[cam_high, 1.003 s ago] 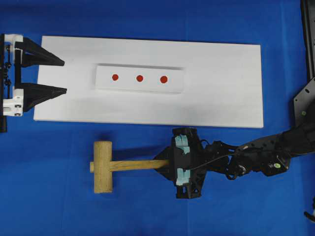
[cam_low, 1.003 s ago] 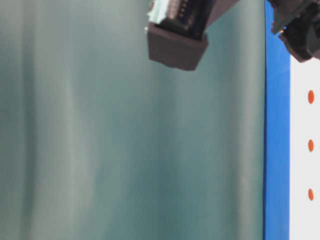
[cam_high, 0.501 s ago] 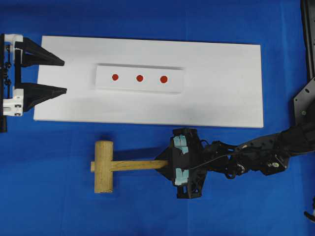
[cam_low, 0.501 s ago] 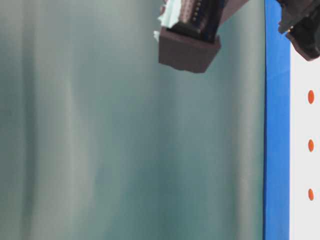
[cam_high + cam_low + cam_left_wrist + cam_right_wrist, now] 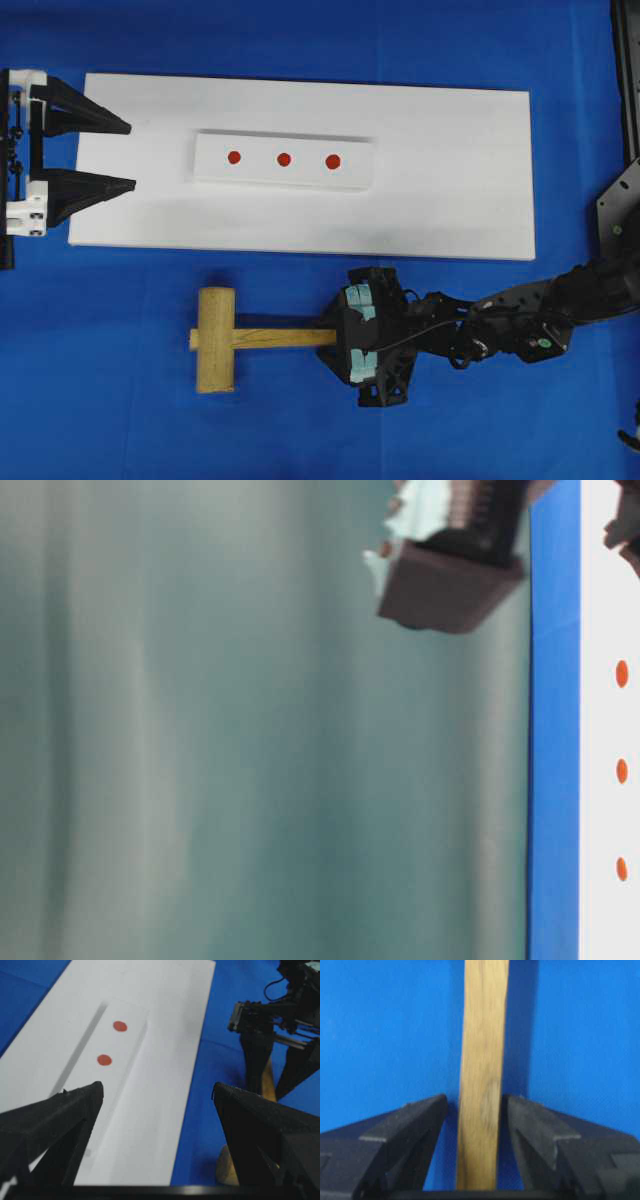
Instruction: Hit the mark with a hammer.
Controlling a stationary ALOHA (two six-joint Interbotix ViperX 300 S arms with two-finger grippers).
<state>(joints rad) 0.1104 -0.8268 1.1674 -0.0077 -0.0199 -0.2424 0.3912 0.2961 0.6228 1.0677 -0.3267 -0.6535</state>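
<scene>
The hammer (image 5: 215,340) lies on the blue cloth in front of the white board, head to the left and handle (image 5: 280,338) pointing right. My right gripper (image 5: 327,340) straddles the handle's end. In the right wrist view the handle (image 5: 482,1060) runs between the fingers (image 5: 427,1115) with a gap on each side, so the jaws are open. Three red marks (image 5: 284,159) sit in a row on a raised white strip (image 5: 350,170). My left gripper (image 5: 131,155) hovers wide open and empty over the board's left end, facing the marks (image 5: 104,1060).
The white board (image 5: 450,180) covers the table's far half on the blue cloth (image 5: 100,400). The right arm (image 5: 520,325) stretches in from the right edge. A black post (image 5: 628,80) stands at the far right. The table-level view is mostly a blurred grey-green surface.
My right gripper has opened off the hammer handle and shifted slightly left. The hammer has settled a little to the right. The left gripper has not moved.
</scene>
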